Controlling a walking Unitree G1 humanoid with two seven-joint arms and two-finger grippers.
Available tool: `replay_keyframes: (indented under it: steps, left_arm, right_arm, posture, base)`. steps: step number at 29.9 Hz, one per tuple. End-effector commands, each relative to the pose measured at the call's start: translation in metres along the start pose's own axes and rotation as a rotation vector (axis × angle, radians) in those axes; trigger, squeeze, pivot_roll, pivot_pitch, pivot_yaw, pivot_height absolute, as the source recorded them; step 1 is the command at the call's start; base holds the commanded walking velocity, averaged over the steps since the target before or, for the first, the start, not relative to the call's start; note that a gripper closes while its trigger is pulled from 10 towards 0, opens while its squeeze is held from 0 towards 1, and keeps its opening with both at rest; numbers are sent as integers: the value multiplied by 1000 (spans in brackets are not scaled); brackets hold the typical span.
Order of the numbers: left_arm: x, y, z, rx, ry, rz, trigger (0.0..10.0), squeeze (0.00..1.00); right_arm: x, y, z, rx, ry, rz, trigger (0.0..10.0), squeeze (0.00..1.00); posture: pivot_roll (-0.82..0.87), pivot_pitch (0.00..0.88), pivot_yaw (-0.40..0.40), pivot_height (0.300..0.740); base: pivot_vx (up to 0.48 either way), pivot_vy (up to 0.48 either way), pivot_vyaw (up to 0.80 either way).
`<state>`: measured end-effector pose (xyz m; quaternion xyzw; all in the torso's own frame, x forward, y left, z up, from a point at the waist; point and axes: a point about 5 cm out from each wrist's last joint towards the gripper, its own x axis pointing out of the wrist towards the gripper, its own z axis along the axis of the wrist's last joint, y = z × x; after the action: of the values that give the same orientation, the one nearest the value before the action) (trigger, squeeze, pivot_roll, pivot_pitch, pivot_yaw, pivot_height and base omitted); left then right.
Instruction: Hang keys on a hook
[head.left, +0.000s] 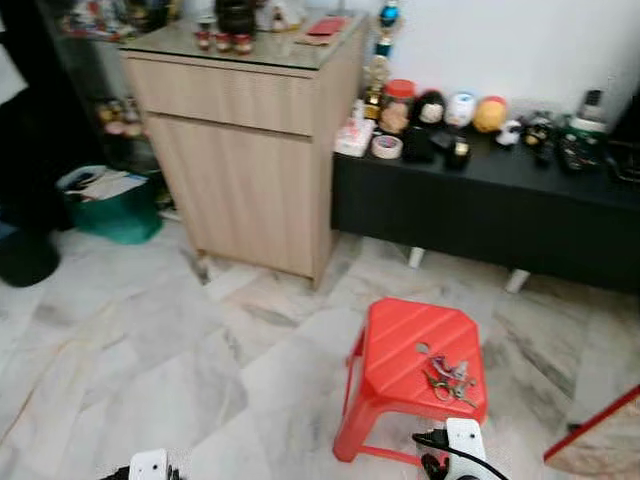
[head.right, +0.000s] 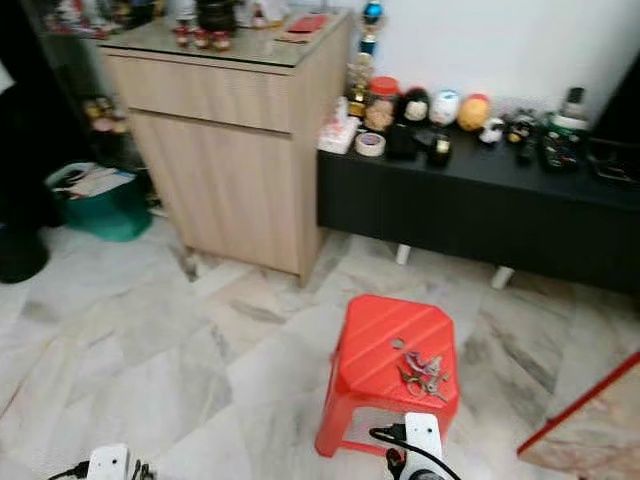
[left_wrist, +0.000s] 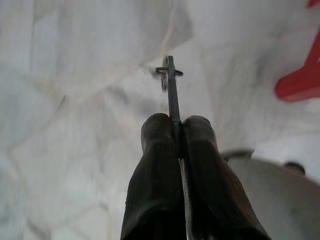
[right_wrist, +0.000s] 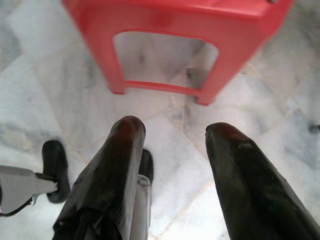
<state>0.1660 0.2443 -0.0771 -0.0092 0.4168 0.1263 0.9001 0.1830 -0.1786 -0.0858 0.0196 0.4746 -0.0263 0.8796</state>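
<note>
A bunch of keys lies on top of a red plastic stool that stands on the marble floor. My right gripper hangs open just in front of the stool's near side, well above the floor, with nothing between its fingers. Its white wrist shows by the stool's front edge. My left gripper is shut on a key with a small ring, held over bare floor to the stool's left.
A wooden cabinet stands at the back left, with a low black bench of trinkets beside it. A green basket sits at the far left. A red-edged panel leans at the lower right.
</note>
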Motion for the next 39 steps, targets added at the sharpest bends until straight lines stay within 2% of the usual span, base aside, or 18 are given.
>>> replay_keyframes:
  steps: [1,11,21,31,39]
  left_arm:
    - [-1,2,-4,7,11,8,10000,0]
    - [-2,-1,-5,13,-6,1,10000,0]
    - [-3,-3,-7,12,-11,-10,10000,0]
    - [-2,-5,-5,16,-23,-20,10000,0]
    - [-2,-7,-5,17,-28,-28,10000,0]
  right_arm:
    - [0,0,0,-7,1,-3,10000,0]
    - [0,-5,-1,15,18,-17,10000,0]
    - [0,-4,-1,25,15,-22,10000,0]
    - [0,-3,-1,32,7,-12,10000,0]
    - [0,-3,-1,43,6,-19,10000,0]
  posture:
    - [75,0,-6,740]
    - [75,11,-5,740]
    - [78,25,-5,740]
    - [81,30,-7,740]
    - [83,32,-10,740]
  base:
    - [0,0,-775]
    - [0,0,-775]
    - [0,-336,-774]
    - [0,-354,0]
    - [0,-141,0]
